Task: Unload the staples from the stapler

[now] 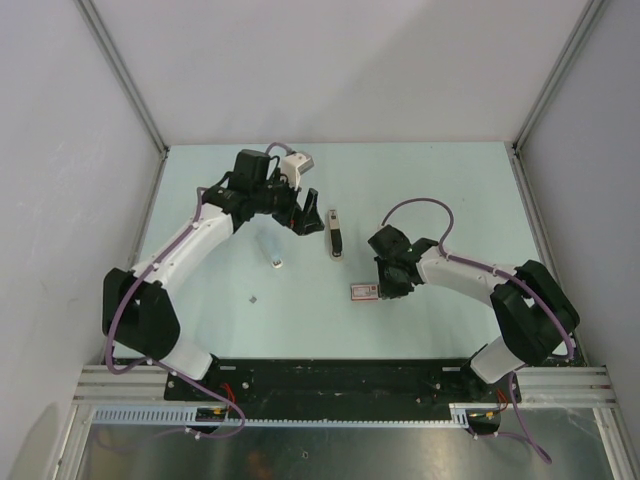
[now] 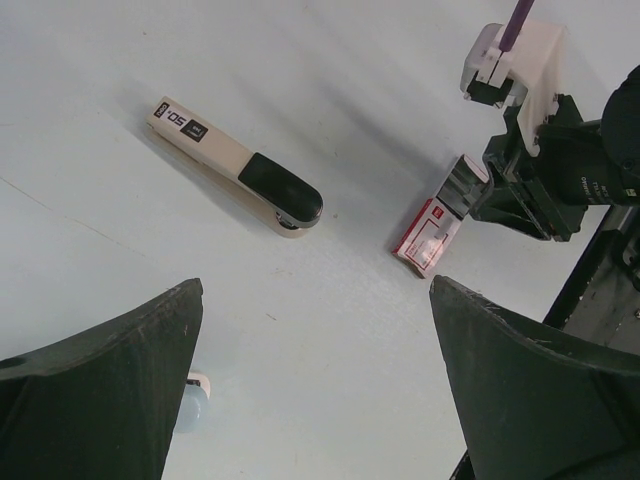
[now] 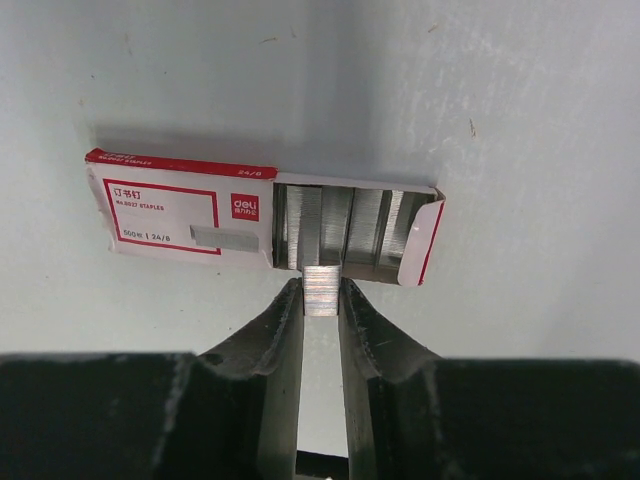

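The stapler (image 1: 335,233) lies closed on the table, cream-beige with a black end; it also shows in the left wrist view (image 2: 235,168). My left gripper (image 1: 305,218) hovers just left of it, open and empty (image 2: 315,290). My right gripper (image 1: 388,286) is low at the red-and-white staple box (image 1: 365,291). In the right wrist view it (image 3: 321,297) is shut on a short strip of staples (image 3: 321,288) at the rim of the slid-open box (image 3: 180,205), where more strips lie in the tray. The box also shows in the left wrist view (image 2: 430,228).
A small clear-and-white piece (image 1: 278,263) lies left of the stapler, partly behind my left finger (image 2: 192,398). A tiny grey bit (image 1: 254,298) lies nearer the front. White walls enclose the pale table (image 1: 450,180) on three sides.
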Robot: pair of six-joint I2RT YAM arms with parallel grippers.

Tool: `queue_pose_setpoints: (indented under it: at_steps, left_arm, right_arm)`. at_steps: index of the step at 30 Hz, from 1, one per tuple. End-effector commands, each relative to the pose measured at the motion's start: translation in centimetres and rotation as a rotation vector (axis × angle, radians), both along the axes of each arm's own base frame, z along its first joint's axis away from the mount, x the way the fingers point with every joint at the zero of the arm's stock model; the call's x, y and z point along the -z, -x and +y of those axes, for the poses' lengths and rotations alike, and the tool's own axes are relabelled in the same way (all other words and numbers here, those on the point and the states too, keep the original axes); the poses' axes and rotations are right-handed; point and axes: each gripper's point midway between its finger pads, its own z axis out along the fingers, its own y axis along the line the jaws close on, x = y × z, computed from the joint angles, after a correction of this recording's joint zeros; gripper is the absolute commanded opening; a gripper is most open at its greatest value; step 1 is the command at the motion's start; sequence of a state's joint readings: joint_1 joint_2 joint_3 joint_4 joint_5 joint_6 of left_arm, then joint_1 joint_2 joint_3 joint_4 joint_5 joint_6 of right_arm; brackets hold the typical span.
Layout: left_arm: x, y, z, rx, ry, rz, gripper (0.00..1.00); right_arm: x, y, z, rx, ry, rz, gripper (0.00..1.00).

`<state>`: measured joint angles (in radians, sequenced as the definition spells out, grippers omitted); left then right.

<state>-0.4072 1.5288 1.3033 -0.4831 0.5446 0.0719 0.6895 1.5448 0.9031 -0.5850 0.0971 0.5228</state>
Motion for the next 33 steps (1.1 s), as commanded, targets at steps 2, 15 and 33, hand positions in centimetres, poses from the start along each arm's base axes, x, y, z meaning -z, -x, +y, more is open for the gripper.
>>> queue_pose_setpoints:
  at_steps: [2,15,33]
  left_arm:
    - [-2.0,0.4,0.2,0.048,0.005,-0.092,0.99]
    - [-2.5,0.5,0.2,0.047,0.007,-0.106,1.00]
    - [-2.3,0.4,-0.2,0.057,-0.003,-0.112,0.99]
  right_arm:
    - [0.0,-0.3,-0.2,0.008,0.002,-0.005,0.25]
    - [-0.4,-0.3,0.0,0.004,-0.020,-0.011,0.31]
    - [-4.5,-2.1,-1.0,0.042,-0.121,-0.086,0.14]
